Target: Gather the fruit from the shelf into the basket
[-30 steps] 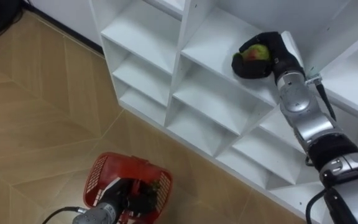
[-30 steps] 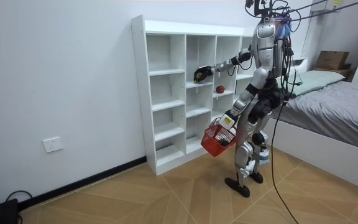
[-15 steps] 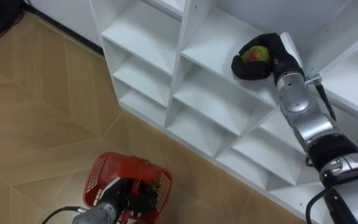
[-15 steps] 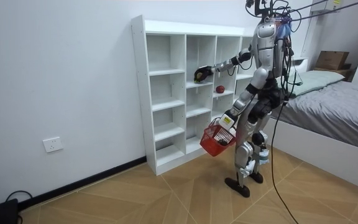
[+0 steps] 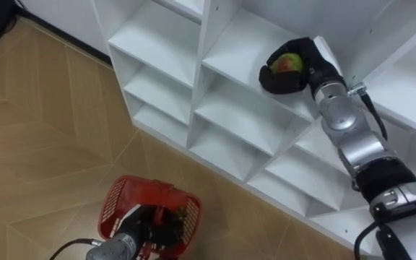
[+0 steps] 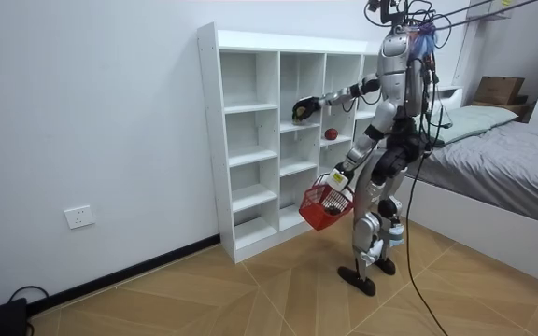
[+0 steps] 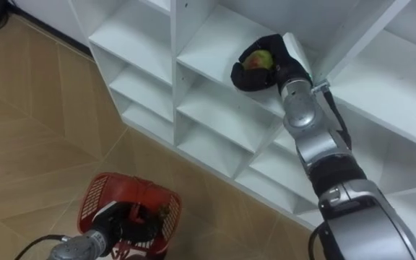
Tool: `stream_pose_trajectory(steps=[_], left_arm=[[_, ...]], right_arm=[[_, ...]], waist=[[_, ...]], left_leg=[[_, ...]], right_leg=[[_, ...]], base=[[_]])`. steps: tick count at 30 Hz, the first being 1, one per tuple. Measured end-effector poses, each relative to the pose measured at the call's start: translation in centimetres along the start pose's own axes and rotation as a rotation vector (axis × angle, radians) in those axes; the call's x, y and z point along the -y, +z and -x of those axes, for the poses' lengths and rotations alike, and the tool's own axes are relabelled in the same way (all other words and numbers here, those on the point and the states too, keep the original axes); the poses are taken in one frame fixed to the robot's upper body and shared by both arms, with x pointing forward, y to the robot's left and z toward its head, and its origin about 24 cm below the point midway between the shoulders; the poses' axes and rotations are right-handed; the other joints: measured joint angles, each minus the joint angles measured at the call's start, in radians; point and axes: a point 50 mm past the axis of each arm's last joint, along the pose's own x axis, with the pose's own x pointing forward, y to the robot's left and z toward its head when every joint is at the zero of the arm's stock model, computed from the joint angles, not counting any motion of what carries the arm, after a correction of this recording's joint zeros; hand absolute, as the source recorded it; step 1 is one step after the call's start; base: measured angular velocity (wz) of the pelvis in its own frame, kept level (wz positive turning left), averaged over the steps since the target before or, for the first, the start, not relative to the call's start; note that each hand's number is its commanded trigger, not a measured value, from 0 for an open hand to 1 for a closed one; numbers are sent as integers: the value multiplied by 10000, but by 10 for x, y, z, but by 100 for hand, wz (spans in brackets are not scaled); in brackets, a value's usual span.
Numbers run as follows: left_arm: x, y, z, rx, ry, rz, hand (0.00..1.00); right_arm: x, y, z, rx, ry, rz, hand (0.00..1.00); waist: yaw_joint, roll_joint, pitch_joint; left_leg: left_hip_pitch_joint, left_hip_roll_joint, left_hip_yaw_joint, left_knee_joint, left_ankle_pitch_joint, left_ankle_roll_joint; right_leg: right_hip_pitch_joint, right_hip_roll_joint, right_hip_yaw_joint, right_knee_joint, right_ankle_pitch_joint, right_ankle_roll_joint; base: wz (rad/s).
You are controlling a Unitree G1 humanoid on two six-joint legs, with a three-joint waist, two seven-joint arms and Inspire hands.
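R hand is cupping the fruit at the shelf w/ fingers curled round it, L hand is gripping the basket handle, so it's best lifting clear before swinging down.

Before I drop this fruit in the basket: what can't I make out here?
Kind of fruit: eye views, right hand curls round most of it.
Contents of basket: eye views, left hand on its handle covers them.
The red thing in the closet: room view, too small.

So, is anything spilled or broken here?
No, nothing stands out. The right hand is curled round a fruit in the closet, and the left hand holds the red basket by its handle.
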Motion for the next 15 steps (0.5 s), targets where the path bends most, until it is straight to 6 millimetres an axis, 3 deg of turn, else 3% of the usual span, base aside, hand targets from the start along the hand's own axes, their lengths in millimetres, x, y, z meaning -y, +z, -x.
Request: stream_pose_trajectory(steps=[2,8,11,15], left_arm=[[1,1,0,23,-31,-40,100],[3,8,-2,331,4,134,100],[0,7,-1,337,88,486,100],[3,9,-1,526,-30,479,100]], right_arm=[[-3,7,4,506,134,-94,100],[-26,15,28,1493,1319,241,100],[-41,14,43,1749,2071,232,100],[-49,17,66,2236,2456,55,100]], waist=[[-80,63,-19],[-350,334,-189],[-656,515,-293],[-1192,716,-371]], left_leg=[[132,54,270,0,-37,50],[665,115,669,-130,-126,117],[1093,146,897,-295,-139,127],[1655,146,1056,-516,-142,136]], right_leg=[[108,8,73,-7,7,11],[414,20,442,8,13,58],[694,44,675,-12,6,76],[1121,28,781,-162,-23,128]], base=[[-18],[-19],[-23],[-10]])
